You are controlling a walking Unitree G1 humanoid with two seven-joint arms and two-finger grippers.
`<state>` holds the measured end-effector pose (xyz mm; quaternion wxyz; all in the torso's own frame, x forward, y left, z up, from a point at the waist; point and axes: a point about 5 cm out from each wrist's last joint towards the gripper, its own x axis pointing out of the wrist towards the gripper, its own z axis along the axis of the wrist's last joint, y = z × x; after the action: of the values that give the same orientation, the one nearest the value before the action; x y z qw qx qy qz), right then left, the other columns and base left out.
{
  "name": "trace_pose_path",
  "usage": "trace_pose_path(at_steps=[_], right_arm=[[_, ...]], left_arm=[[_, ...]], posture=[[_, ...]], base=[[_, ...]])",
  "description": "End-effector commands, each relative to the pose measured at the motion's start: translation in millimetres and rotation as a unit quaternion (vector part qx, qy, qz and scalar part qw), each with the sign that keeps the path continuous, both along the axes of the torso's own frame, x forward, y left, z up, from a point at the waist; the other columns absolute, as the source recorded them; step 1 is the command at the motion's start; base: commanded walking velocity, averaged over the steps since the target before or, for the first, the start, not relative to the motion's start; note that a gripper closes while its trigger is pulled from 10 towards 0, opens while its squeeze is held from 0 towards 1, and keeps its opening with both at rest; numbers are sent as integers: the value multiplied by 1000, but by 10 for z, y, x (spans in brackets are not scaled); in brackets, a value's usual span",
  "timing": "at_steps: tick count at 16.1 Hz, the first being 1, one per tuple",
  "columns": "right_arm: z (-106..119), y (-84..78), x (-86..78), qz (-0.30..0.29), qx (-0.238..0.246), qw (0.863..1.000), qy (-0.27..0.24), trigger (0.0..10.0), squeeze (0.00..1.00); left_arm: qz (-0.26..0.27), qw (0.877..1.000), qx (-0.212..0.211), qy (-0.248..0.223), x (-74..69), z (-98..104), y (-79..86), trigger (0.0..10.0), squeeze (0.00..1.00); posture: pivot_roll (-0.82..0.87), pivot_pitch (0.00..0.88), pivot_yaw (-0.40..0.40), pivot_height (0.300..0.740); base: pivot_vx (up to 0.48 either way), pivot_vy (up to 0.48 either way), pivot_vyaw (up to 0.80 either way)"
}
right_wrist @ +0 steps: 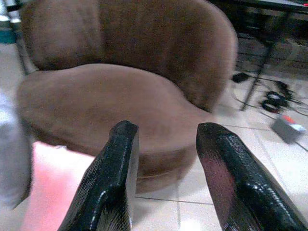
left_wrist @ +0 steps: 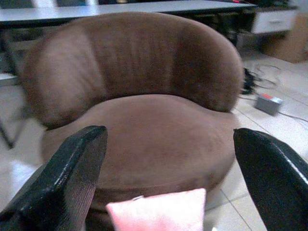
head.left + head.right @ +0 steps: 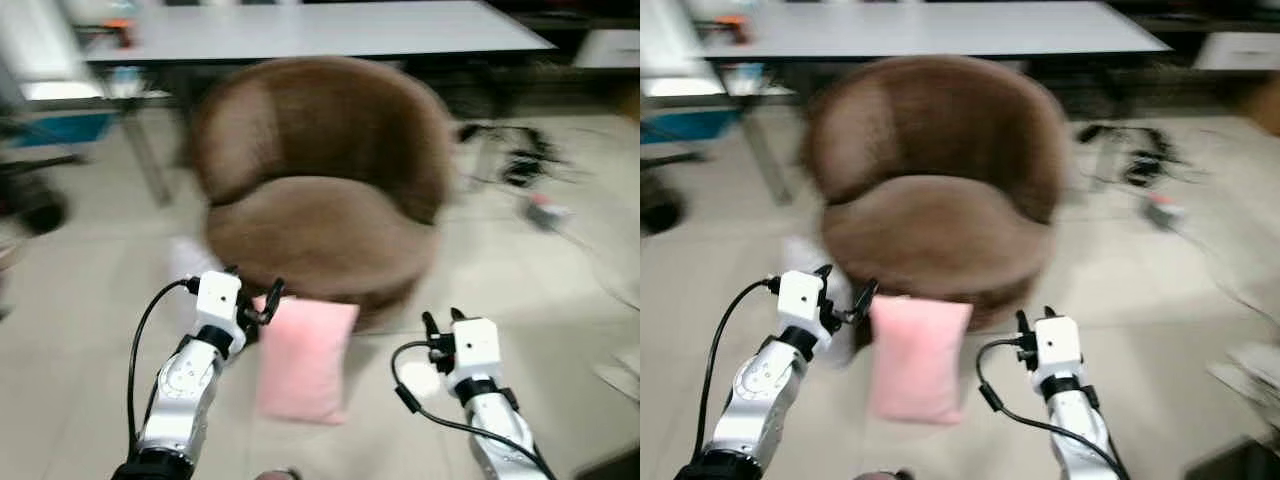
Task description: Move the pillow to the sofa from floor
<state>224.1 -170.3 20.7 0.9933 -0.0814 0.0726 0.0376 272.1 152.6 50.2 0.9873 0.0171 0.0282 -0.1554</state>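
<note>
A pink pillow point(image 3: 303, 358) stands on the tiled floor point(image 3: 80, 330), leaning against the near side of a round brown sofa point(image 3: 325, 190). The left gripper point(image 3: 252, 300) hovers just beside the pillow's upper left corner, its fingers point(image 2: 72, 178) spread wide and holding nothing. The right gripper point(image 3: 443, 322) hangs to the pillow's right, apart from it, fingers point(image 1: 113, 183) moderately parted and empty. A grey table point(image 3: 320, 30) stands beyond the sofa.

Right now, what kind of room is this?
Probably a lab or office set up as a living area: a round brown sofa chair on a tiled floor, a long grey table behind it, loose cables beside it.
</note>
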Motion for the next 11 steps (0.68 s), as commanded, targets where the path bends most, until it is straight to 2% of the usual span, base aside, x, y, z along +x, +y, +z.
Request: trace_pose_path(at_steps=[1,3,4,5,6,7,11], right_arm=[[25,4,17,-1,6,1000,-6,10000,8],[66,-42,-53,6,-5,1000,-14,10000,0],[143,-131,-134,5,-10,999,-38,10000,0],[213,-173,-125,-4,-6,998,-56,10000,0],[262,-184,-76,-13,1,998,-66,10000,0],[339,-187,42,-23,5,996,-84,10000,0],[538,-292,285,-52,18,992,-118,10000,0]], left_arm=[[-8,1000,2,5,-23,-13,-19,10000,0],[-16,1000,14,-12,-75,50,-14,10000,0],[-26,999,22,-36,-149,167,29,10000,0],[-22,998,19,-58,-133,296,44,10000,0],[-15,997,12,-72,-69,387,40,10000,0],[0,995,9,-97,50,526,40,10000,0],[42,994,-8,-102,222,651,179,10000,0]], posture=[[-14,0,7,740],[-3,0,-1,740],[2,0,-7,740],[3,0,-7,740],[1,0,-6,740],[0,0,-3,740],[3,0,0,740]], base=[[0,0,694],[0,0,0],[0,0,0],[0,0,0],[0,0,0],[0,0,0],[0,0,0]])
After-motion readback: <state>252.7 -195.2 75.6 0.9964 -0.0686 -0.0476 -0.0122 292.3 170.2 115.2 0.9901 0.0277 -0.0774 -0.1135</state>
